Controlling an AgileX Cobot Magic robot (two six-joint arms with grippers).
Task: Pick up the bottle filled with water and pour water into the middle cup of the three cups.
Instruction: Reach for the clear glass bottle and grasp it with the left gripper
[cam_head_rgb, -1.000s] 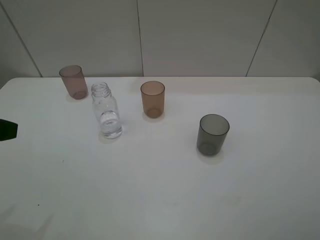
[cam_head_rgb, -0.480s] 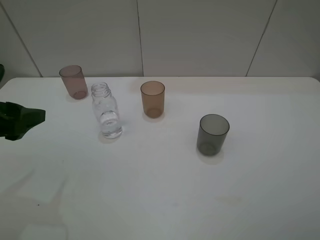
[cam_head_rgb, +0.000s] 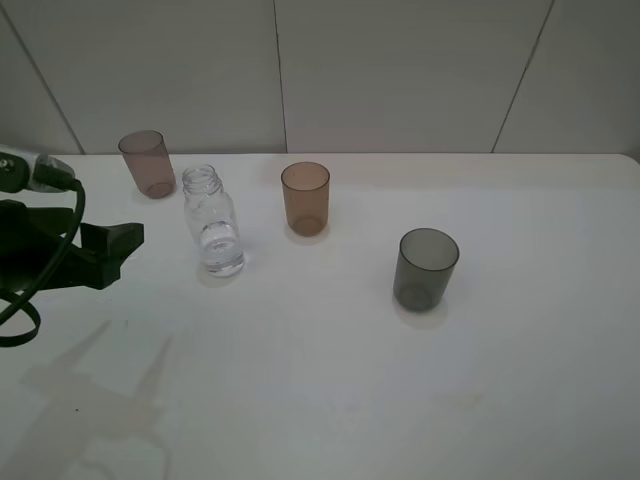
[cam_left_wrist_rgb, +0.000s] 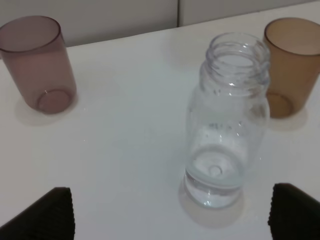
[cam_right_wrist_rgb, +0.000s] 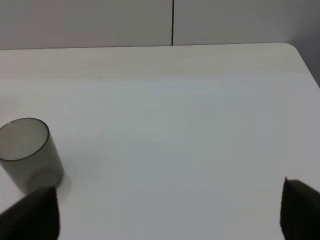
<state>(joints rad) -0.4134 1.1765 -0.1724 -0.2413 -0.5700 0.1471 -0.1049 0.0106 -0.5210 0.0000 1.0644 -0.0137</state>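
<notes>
The clear bottle (cam_head_rgb: 213, 220) stands upright and uncapped on the white table (cam_head_rgb: 340, 390), with a little water at its bottom; it also shows in the left wrist view (cam_left_wrist_rgb: 227, 125). The amber middle cup (cam_head_rgb: 305, 198) (cam_left_wrist_rgb: 292, 65) stands to its right, the mauve-pink cup (cam_head_rgb: 148, 163) (cam_left_wrist_rgb: 37, 62) to its back left, and the dark grey cup (cam_head_rgb: 427, 268) (cam_right_wrist_rgb: 27, 152) at the front right. My left gripper (cam_head_rgb: 118, 252) (cam_left_wrist_rgb: 172, 215) is open and empty, just left of the bottle and apart from it. My right gripper (cam_right_wrist_rgb: 165, 215) is open and empty; it is out of the exterior view.
A grey panelled wall (cam_head_rgb: 400, 70) runs behind the table's back edge. The left arm's cable (cam_head_rgb: 60, 250) loops at the left edge. The arm casts a shadow (cam_head_rgb: 100, 390) on the front left of the table.
My left arm has come in from the left edge toward the bottle, and its shadow has grown. Bottle and cups have not moved.
</notes>
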